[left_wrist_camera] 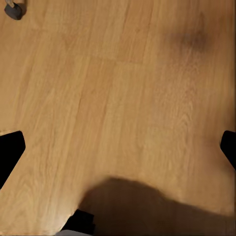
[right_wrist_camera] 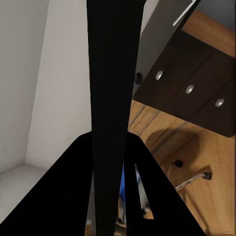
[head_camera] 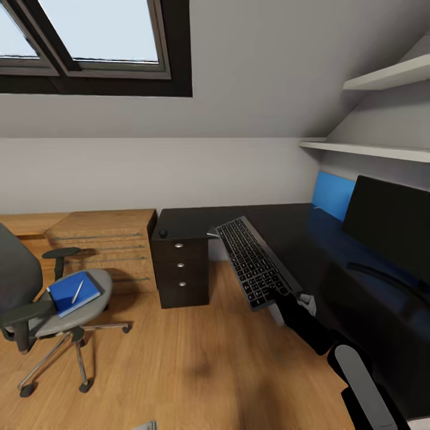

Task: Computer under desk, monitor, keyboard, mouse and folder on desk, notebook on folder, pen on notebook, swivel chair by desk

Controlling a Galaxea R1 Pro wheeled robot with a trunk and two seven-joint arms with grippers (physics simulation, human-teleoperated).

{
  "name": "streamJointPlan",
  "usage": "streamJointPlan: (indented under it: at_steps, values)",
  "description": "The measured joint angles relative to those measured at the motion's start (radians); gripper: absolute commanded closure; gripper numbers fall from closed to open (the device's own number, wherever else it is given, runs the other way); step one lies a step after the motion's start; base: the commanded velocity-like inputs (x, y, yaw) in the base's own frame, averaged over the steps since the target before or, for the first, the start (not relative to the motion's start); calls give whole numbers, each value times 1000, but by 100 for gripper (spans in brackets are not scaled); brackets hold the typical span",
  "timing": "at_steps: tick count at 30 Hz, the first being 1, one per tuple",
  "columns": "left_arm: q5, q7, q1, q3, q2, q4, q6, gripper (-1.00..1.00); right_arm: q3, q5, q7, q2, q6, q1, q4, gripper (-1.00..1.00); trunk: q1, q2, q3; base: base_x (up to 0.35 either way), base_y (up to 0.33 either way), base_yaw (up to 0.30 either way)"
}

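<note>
Right now the right end effector grips the keyboard by its near end, holding it tilted just above the front edge of the dark desk. In the right wrist view the keyboard is a dark slab clamped btwn the fingers. Monitor stands on the desk at right. Mouse sits on the drawer unit at the desk's left end. Swivel chair, well apart on the wood floor, carries a blue notebook w/ pen on top. Left end effector: fingertips wide apart, nothing btwn them, over the floor.
</note>
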Motion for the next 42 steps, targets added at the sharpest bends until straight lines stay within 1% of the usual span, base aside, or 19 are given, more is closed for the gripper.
streamJointPlan:
  at_steps: [12,13,14,15,16,19,21,23,27,29,30,33,34,36,37,38,42]
  values:
    - [2,-1,0,4,2,0,0,-100,-1,-5,7,-2,2,0,1,100,0,0,0,-236,-250,0]
    - [3,0,0,6,3,0,0,-100,-1,-17,7,-4,2,0,14,100,0,0,0,-6,-334,0]
    - [3,0,0,6,3,0,0,-100,-4,-45,6,-7,1,0,39,100,0,0,0,-5,-335,0]
    - [3,0,0,6,3,0,0,-100,-5,-62,7,-9,1,0,42,100,0,0,0,-2,-339,0]
    - [3,1,0,6,3,0,0,-100,-8,-86,7,-22,-1,0,51,100,0,0,0,-1,-340,0]
    - [4,1,0,7,3,0,0,-100,-16,-112,6,-32,-2,0,62,100,0,0,0,-1,-342,0]
    - [4,1,0,7,3,0,0,-100,-37,-126,6,-35,-2,0,73,100,0,0,0,0,-344,0]
    - [5,1,0,8,3,0,0,-100,-58,-133,5,-36,-2,0,89,100,0,0,0,0,-344,0]
    - [5,0,0,8,3,0,0,-100,-74,-141,3,-35,-2,0,123,100,0,0,0,0,-323,0]
    - [5,0,0,9,3,0,0,-100,-87,-139,2,-33,-5,0,163,100,0,0,0,0,-155,0]
    - [5,0,0,9,3,0,0,-100,-89,-145,3,-33,-6,0,171,100,0,0,0,0,-88,0]
    - [4,0,0,9,3,0,0,-100,-95,-144,1,-32,-9,-2,209,100,0,0,0,0,-38,0]
    - [2,1,0,5,1,-1,0,-100,-96,-139,0,-32,-9,-5,248,100,0,0,0,0,-4,0]
    - [2,1,0,3,0,-2,-1,-100,-96,-145,-1,-33,-8,-9,287,100,0,0,0,0,-1,0]
    - [1,2,0,2,0,-3,-1,-100,-96,-142,-2,-33,-7,-11,309,100,0,0,0,0,0,0]
    - [1,2,0,2,0,-3,-1,-100,-96,-152,-2,-33,-7,-12,311,100,-1,0,0,0,0,0]
    - [1,2,0,2,0,-3,-1,-100,-98,-163,-7,-34,-6,-12,315,100,-1,0,0,0,0,0]
